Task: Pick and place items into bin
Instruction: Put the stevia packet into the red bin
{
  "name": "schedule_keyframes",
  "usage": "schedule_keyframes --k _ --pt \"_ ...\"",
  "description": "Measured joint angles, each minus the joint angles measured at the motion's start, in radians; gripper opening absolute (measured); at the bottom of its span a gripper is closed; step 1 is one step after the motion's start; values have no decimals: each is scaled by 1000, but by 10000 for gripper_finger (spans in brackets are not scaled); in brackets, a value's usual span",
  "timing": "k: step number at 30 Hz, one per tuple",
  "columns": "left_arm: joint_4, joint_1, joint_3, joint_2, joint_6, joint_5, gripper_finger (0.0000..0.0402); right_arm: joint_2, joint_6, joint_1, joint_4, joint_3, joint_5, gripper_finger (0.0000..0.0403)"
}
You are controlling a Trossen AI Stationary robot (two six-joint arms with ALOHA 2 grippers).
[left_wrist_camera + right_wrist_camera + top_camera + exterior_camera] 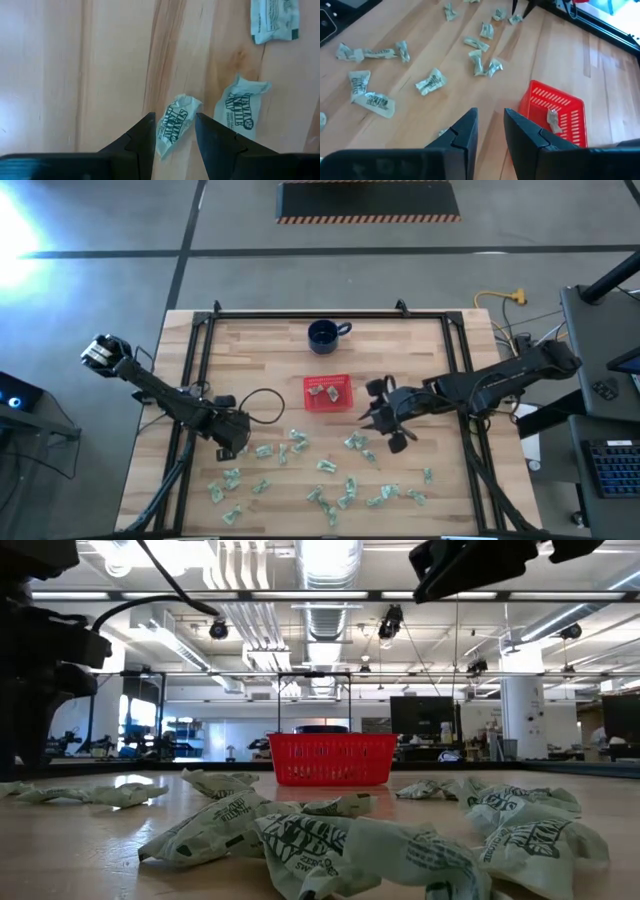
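Crumpled pale packets (322, 467) litter grained wood (260, 340) by the slatted red bin (327, 393); both end effectors are empty.

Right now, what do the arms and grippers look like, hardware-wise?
Two dark, near-black jointed arms. The left gripper and right gripper each end in two dark, tapered, wedge-shaped fingers. A black cable loops beside the left arm; the right arm looks the same build.

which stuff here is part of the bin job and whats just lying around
Part of the job:
- green-and-white wrappers scattered on the table
- red bin, some wrappers already inside
- left tool, open over a wrapper
- right tool beside the bin

Just lying about:
- dark blue mug
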Motion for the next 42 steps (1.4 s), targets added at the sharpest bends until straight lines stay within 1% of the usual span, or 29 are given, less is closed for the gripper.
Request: schedule_keyframes --k 7,12,22,25,27,29,34,36,39,41,42 --pt "2 0 -9 0 0 8 121 -57 22 0 7 -36 0 77" --pt "29 0 -27 11 6 10 121 -72 40 0 10 -53 1 77" --pt "33 -1 -13 147 31 22 121 -74 38 0 8 -59 2 70" --pt "21 -1 4 168 36 21 119 -74 37 0 8 -59 2 70" --pt "15 0 16 172 45 22 110 -74 36 0 8 -59 3 68" --pt "13 0 25 168 60 22 92 -74 32 0 7 -59 7 68" --pt "26 2 47 148 79 17 23 -74 31 0 7 -59 7 68" --pt "24 2 56 143 86 8 7 -74 33 0 6 -59 7 68" --pt "23 2 79 137 98 -54 8 -74 35 0 6 -60 8 68" --pt "21 3 96 135 124 -121 6 -74 35 0 5 -62 8 68" --pt "21 3 107 135 142 -172 5 -74 36 0 6 -64 8 68"
